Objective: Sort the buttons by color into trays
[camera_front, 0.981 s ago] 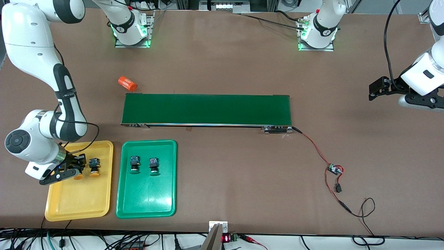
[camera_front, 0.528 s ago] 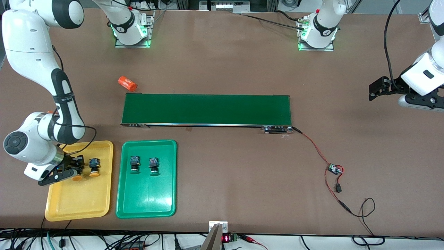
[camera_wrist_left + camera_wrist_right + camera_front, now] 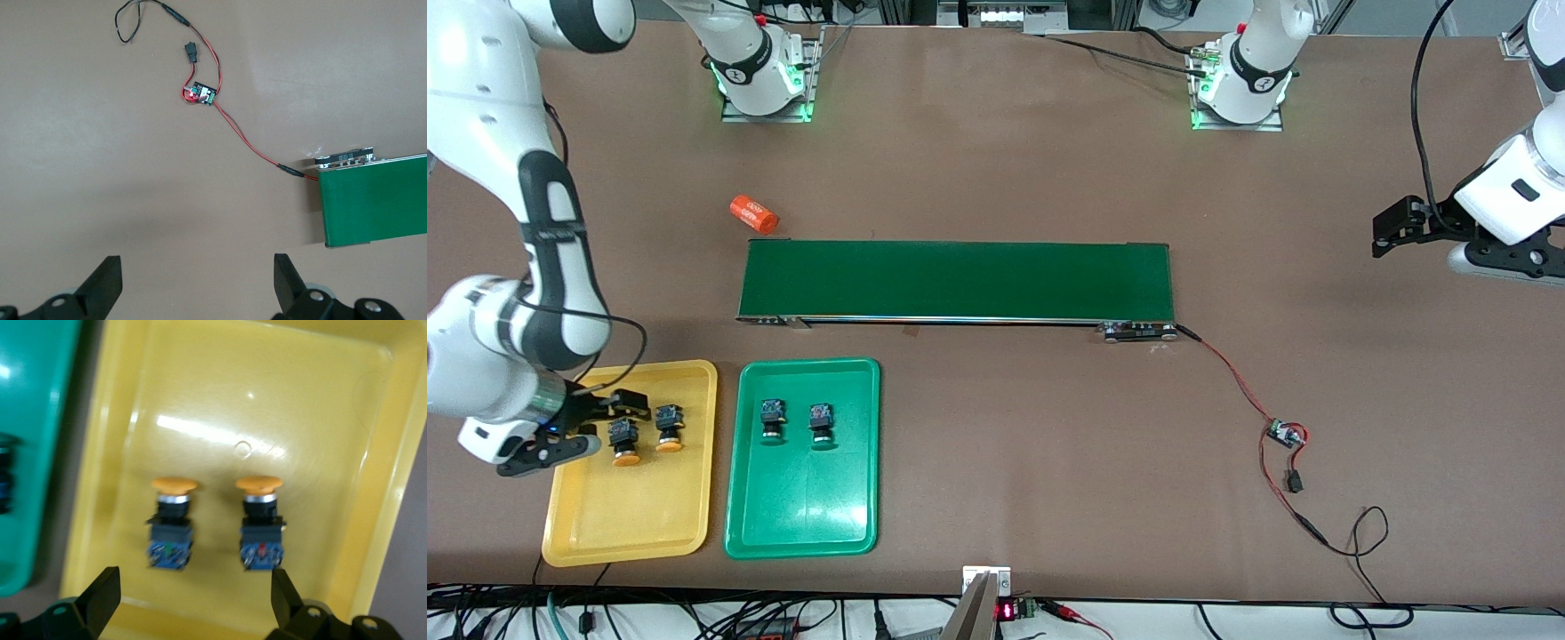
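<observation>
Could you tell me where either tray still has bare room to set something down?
Both the yellow tray and green tray are bare in their halves nearer the camera. The buttons crowd the halves toward the conveyor belt.

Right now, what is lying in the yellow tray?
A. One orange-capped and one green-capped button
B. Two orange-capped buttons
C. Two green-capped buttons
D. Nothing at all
B. The yellow tray holds two orange-capped buttons side by side, and the right wrist view shows both caps orange; the two green-capped buttons lie in the green tray.
</observation>
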